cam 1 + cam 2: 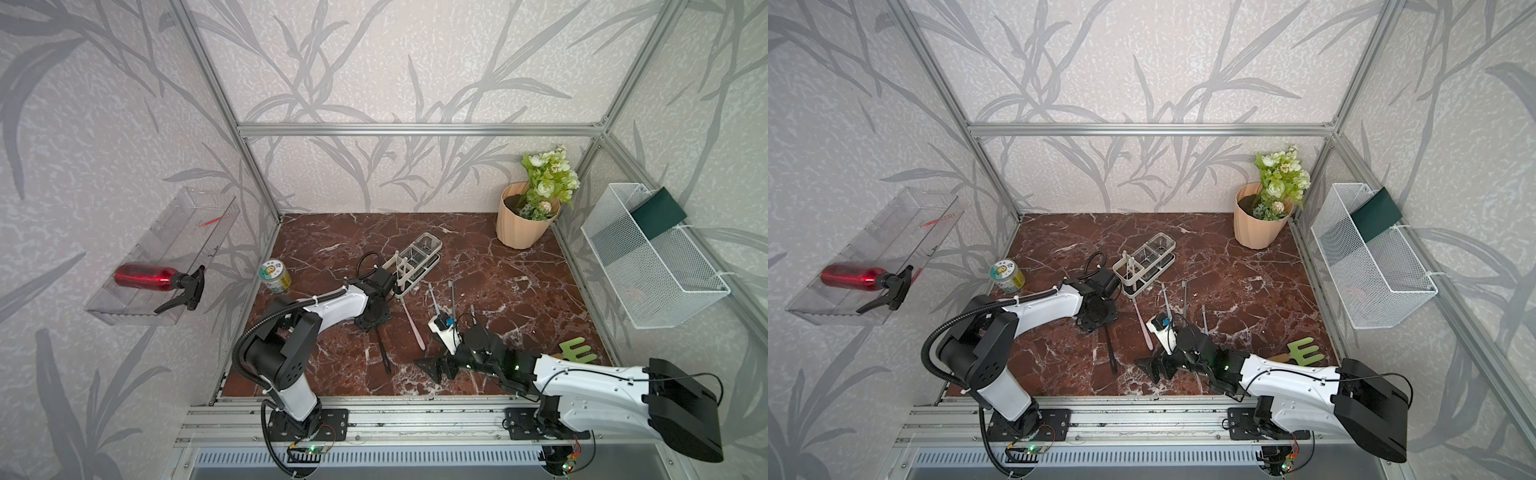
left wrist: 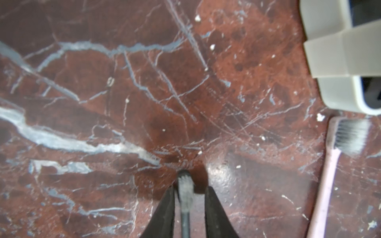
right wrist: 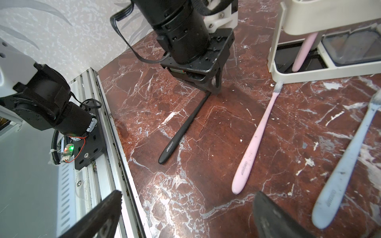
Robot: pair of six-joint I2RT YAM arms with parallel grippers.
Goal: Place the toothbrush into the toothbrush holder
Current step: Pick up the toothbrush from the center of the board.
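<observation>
A black toothbrush [image 1: 383,353] lies flat on the marble table, handle toward the front edge. My left gripper [image 2: 189,191] points down over its head. The jaws stand slightly apart on either side of the bristles [image 2: 186,189], with a gap showing on one side. The toothbrush holder [image 1: 432,241], white frame with clear compartments, stands just behind the left gripper. A pink toothbrush [image 3: 303,51] stands upright in it. Another pink toothbrush [image 3: 253,140] lies on the table beside the holder. My right gripper [image 3: 188,194] hovers wide open and empty near the front edge.
Three grey-blue toothbrushes [image 1: 452,299] lie right of the pink one. A small tin [image 1: 274,276] stands at the left edge and a flowerpot [image 1: 521,226] at the back right. A white mesh basket [image 1: 652,257] hangs on the right wall. A green toy fork [image 1: 575,351] lies front right.
</observation>
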